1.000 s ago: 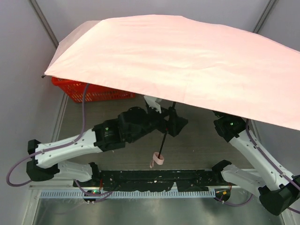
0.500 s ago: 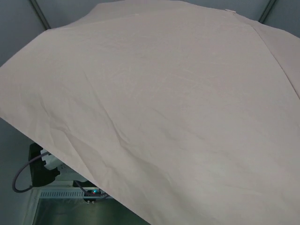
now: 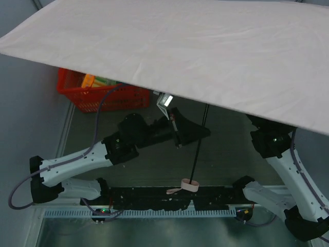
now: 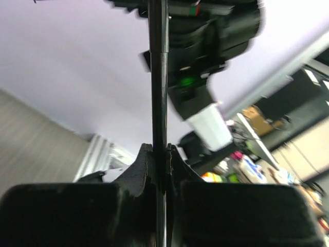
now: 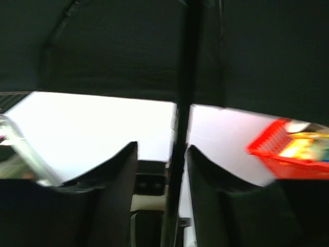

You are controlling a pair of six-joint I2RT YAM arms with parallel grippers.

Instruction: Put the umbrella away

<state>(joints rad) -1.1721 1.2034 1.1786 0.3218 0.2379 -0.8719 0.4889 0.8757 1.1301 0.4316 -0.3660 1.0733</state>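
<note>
The umbrella [image 3: 195,46] is open, and its pale pink canopy spans the whole top of the overhead view. Its thin black shaft [image 3: 199,146] slants down to a small pink handle [image 3: 190,185] with a strap near the table's front edge. My left gripper [image 3: 203,133] [image 4: 159,149] is shut on the shaft [image 4: 158,77], pinching it between both fingertips. My right gripper [image 5: 162,146] is open, the shaft [image 5: 180,123] running between its fingers close to the right one, with a gap on the left. The canopy hides the right gripper in the overhead view.
A red plastic basket [image 3: 103,95] [image 5: 288,149] with colourful items stands at the back left, partly under the canopy. The right arm [image 3: 280,154] rises from the right base under the canopy. A black rail [image 3: 169,198] runs along the near edge.
My left gripper has shut on the shaft and my right gripper has opened. The canopy swung up across the camera and now sits higher. The handle has dropped toward the near edge.
</note>
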